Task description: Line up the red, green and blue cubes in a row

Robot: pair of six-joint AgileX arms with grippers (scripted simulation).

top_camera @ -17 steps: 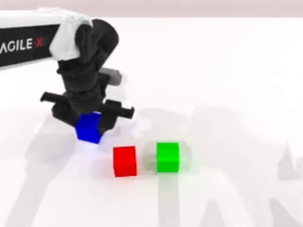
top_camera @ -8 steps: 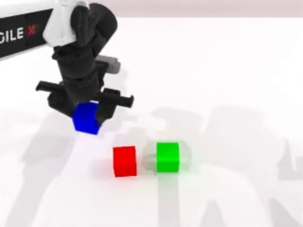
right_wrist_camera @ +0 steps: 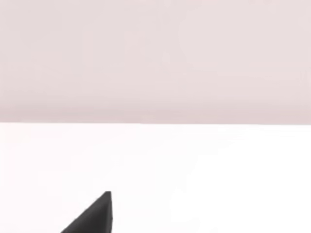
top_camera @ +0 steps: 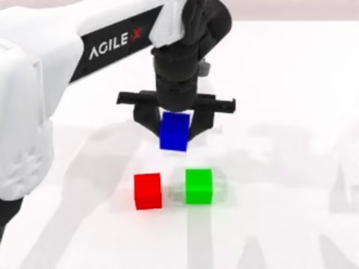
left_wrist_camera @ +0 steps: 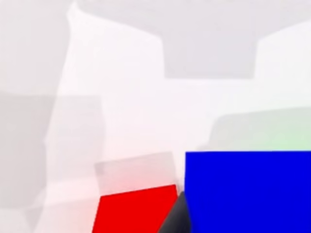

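Blue cube [top_camera: 174, 131] clamped in left gripper [top_camera: 174, 124], carried rightward since earlier frame, now held above gap between red cube [top_camera: 147, 190] and green cube [top_camera: 199, 186]. Both unmoved on table [top_camera: 291, 112], side by side.

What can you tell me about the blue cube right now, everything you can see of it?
The blue cube is a small, plain block, bright blue with unmarked, smooth faces. It sits between the dark fingers of the left gripper, which is shut on it from either side. In the top view it appears a little beyond the gap between the red cube and the green cube, touching neither. Its edges look roughly square to theirs. It is lifted off the table.
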